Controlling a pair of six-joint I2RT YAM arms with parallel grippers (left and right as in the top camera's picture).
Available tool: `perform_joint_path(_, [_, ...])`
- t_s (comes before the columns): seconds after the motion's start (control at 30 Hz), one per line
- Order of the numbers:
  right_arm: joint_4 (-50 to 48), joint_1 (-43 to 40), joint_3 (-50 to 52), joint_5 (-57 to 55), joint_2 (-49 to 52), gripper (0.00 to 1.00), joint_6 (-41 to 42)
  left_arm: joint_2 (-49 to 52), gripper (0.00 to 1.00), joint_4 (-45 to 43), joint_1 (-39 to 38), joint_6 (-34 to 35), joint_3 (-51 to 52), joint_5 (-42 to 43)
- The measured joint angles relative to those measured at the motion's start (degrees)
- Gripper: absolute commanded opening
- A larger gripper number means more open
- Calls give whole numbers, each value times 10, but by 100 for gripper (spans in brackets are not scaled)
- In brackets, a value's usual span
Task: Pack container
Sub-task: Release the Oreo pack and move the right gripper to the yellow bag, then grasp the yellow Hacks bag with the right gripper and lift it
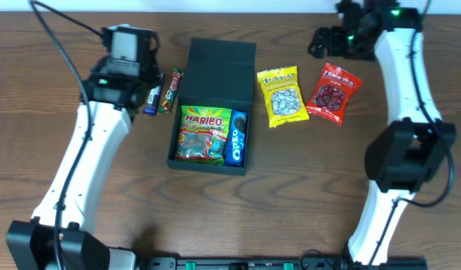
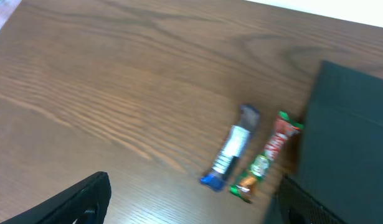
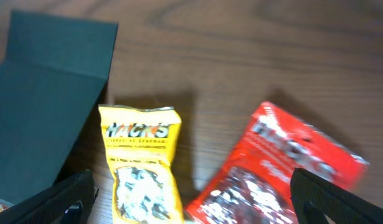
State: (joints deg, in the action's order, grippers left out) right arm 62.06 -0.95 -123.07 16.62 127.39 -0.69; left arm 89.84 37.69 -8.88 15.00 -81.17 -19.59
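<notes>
**Operator:** How do my left fingers stand?

**Spotter:** On your left gripper (image 2: 194,180), the fingers (image 2: 73,202) are spread wide with nothing between them. Under that gap, on the table (image 2: 116,93), you have a blue-and-silver bar (image 2: 231,149) and a green-and-red bar (image 2: 266,155). They lie side by side and almost parallel. The green-and-red one lies just beside the container's dark lid.

**Operator:** And the right?

**Spotter:** It's the same there. Your right gripper (image 3: 191,177) has its fingers (image 3: 340,199) wide apart and empty. Below them you have a yellow packet (image 3: 144,168) and a red packet (image 3: 284,174), just beside each other. The yellow one is nearer the container.

**Operator:** Where is the container?

**Spotter:** The container (image 1: 223,71) sits mid-table between your two arms, with its lid swung open on the far side. Inside, a Haribo bag (image 1: 204,133) fills the left part, and an Oreo pack (image 1: 236,139) lies along the right wall. The two bars lie off its left side, level with the lid. The two packets lie off its right side.
</notes>
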Motion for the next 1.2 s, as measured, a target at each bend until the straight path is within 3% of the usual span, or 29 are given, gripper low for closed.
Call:
perform_joint_path(0.27, [4,42,1,6,71,83,-3,28,89,-1,49,-23,0,47])
perform_joint_path(0.6, [35,72,3,5,127,77,-12,33,91,-3,49,-48,0,57])
perform_joint_path(0.77, [35,92,3,-2,127,66,-22,33,91,-11,49,-52,0,57])
perform_joint_path(0.87, [36,101,3,-19,127,53,-25,33,92,-19,49,-63,0,57])
perform_joint_path(0.97, [38,102,3,-34,127,19,-26,33,92,-19,49,-77,0,57])
perform_joint_path(1.03, [38,102,3,-38,127,4,-31,33,92,-19,49,-80,0,57])
perform_joint_path(1.2, [39,102,3,-40,127,1,-29,33,92,-21,49,-90,0,57])
